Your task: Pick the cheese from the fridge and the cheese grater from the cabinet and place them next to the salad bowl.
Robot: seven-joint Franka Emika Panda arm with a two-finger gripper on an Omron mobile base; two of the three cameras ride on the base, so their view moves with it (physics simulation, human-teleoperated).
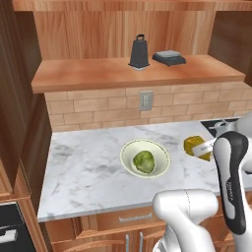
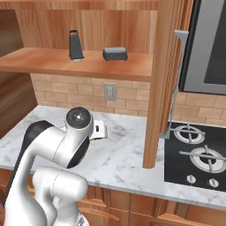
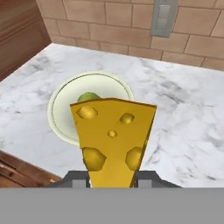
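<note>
The gripper (image 3: 111, 177) is clamped on the cheese (image 3: 113, 138), carrying it above the counter (image 1: 88, 167) just right of the bowl (image 1: 145, 158). Next it likely needs lowering and releasing beside the bowl; the grater (image 1: 139, 51) waits on the cabinet (image 1: 98, 74) shelf.

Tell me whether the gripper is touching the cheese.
Touching. In the hand view the cheese stands clamped between the gripper's dark fingertips.

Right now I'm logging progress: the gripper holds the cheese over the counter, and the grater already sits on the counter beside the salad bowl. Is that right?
Not quite. The cheese grater is not on the counter; it stands on the wooden cabinet shelf beside a flat dark scale, as the left base view shows. The rest holds: the gripper grips the cheese above the marble counter, near the salad bowl.
</note>
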